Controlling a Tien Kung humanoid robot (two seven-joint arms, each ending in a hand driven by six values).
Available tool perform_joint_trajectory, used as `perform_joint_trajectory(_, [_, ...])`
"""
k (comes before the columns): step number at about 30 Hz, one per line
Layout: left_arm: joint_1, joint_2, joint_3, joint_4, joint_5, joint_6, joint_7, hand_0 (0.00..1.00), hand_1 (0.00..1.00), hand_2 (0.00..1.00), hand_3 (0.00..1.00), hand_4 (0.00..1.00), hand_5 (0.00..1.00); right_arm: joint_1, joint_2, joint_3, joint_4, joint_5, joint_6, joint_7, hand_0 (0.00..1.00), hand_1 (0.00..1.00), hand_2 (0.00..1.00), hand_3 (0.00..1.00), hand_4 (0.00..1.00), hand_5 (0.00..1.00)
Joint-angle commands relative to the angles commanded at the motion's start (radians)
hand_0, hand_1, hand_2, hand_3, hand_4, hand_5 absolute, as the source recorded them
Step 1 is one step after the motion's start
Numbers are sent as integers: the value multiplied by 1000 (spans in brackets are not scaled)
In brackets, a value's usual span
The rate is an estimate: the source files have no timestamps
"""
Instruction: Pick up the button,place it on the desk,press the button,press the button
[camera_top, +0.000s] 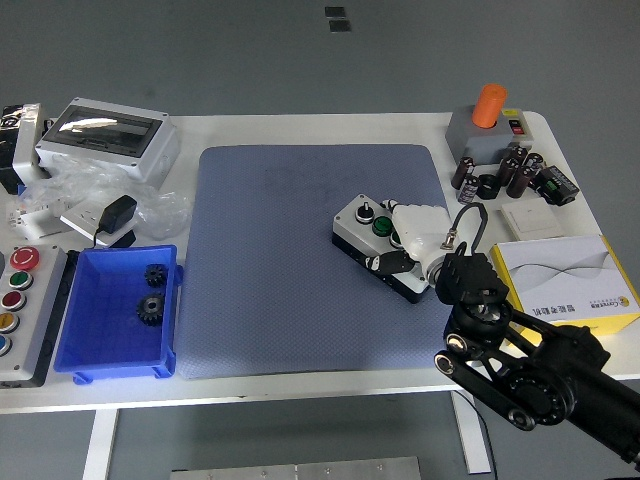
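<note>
The button box, white-topped with black sides, lies on the blue-grey mat right of its middle. A black knob and a green button show on its top. My right hand comes in from the lower right and rests over the box's near right half. Its white and black fingers are curled down onto the box top, partly hiding the buttons beneath. I cannot tell whether a fingertip is pushing a button in. The left arm is out of view.
A blue bin with two black gears stands at the mat's left. A panel of coloured buttons is at the far left. A grey box with an orange cap, several capacitors and a yellow-white carton are at the right.
</note>
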Motion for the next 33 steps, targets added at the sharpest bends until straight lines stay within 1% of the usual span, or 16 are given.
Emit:
perform_joint_trajectory(2, [0,-1,2,0,-1,-1,-2,630,633,568,681,635,182,2,-8,-8,0,6,-19,26,118,327,419,528,411,2])
perform_joint_trajectory(4, [-1,-1,4,0,-3,-1,-4,630,633,568,681,635,182,8,-24,-21,3,27,-50,73,118,327,419,528,411,2])
perform_joint_trajectory(5, [0,-2,4,0,-3,-1,-4,631,633,568,681,635,181,12,-33,-29,5,37,-65,97,121,326,394,480,382,2])
perform_joint_trajectory(9, [0,-2,5,0,-4,-1,-3,631,633,568,681,635,181,40,-75,-80,13,82,-128,206,121,326,394,480,382,2])
perform_joint_trajectory(10, [0,-2,5,0,-5,-1,-4,631,633,568,681,634,181,48,-85,-94,15,96,-146,236,134,334,394,520,385,2])
perform_joint_trajectory(14, [-1,-4,8,0,-6,-2,-3,631,633,568,681,634,181,87,-120,-155,32,147,-225,347,134,334,394,520,385,2])
perform_joint_trajectory(16, [-1,-4,9,0,-7,-2,-2,631,633,568,681,634,181,110,-134,-192,32,167,-255,401,134,334,394,520,385,2])
perform_joint_trajectory(17, [-1,-5,9,0,-7,-2,-2,631,633,568,681,634,183,120,-139,-209,29,173,-262,423,150,344,408,533,342,2])
perform_joint_trajectory(20, [0,-6,12,0,-9,-2,-1,631,633,568,681,634,183,149,-146,-264,16,165,-259,492,150,344,408,533,342,2])
perform_joint_trajectory(22, [0,-7,11,0,-8,-2,1,631,633,568,681,634,183,166,-143,-291,4,126,-248,535,150,344,408,533,342,2])
perform_joint_trajectory(23, [0,-7,12,0,-8,-2,2,631,633,569,681,635,183,172,-140,-301,-3,109,-243,548,192,369,415,544,318,2])
perform_joint_trajectory(24, [0,-8,11,0,-6,-2,2,631,633,569,681,635,183,180,-135,-312,-14,84,-237,559,192,369,415,544,318,2])
perform_joint_trajectory(28, [-1,-8,10,0,-3,-3,3,631,633,569,681,635,183,193,-119,-331,-51,14,-237,570,192,369,415,544,318,2])
perform_joint_trajectory(29, [-1,-8,9,0,-2,-3,3,630,633,569,681,636,186,196,-115,-333,-61,-2,-239,571,268,427,431,567,275,2])
perform_joint_trajectory(33, [-2,-8,9,0,0,-3,4,630,633,569,681,636,186,201,-100,-337,-96,-25,-241,577,268,427,431,567,275,2])
